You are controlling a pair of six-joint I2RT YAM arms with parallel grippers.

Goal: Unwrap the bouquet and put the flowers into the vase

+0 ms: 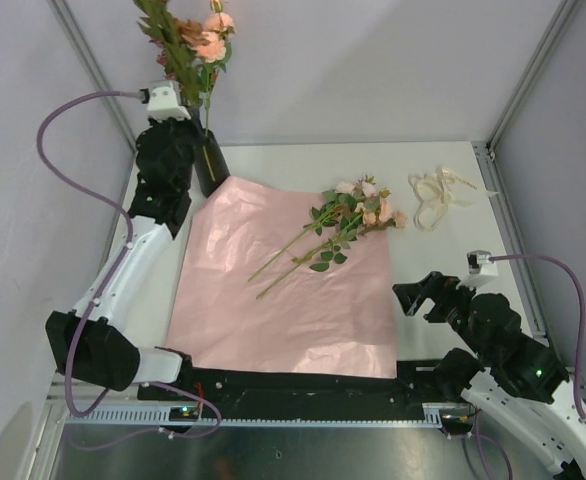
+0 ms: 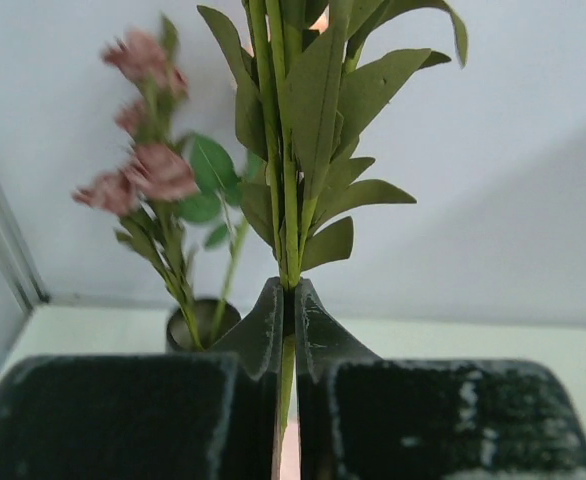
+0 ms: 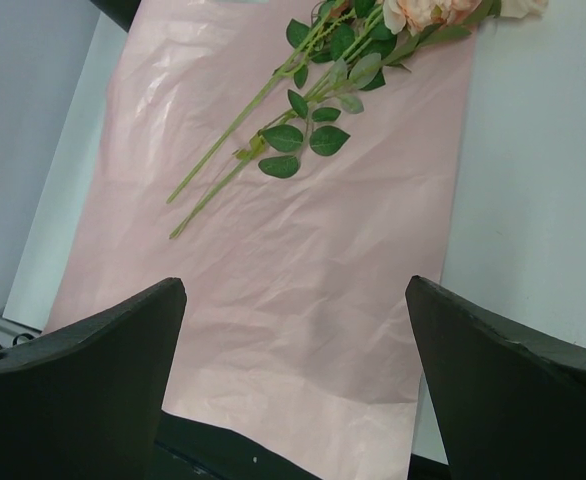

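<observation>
left hand (image 2: 288,300): clamps leafy green stem (image 2: 290,250) | pink paper (image 1: 293,310): creased | vase (image 1: 210,165): black

Top view: vase (image 1: 211,165) half hidden behind the left arm (image 1: 163,170), tall flowers (image 1: 201,45) in it cut by the top edge. Left wrist: held stem (image 2: 290,215) runs off the top, head unseen; pink blooms (image 2: 138,170) behind it blurred. Right wrist: loose flowers (image 3: 325,113) clipped at their heads by the top edge.
</observation>
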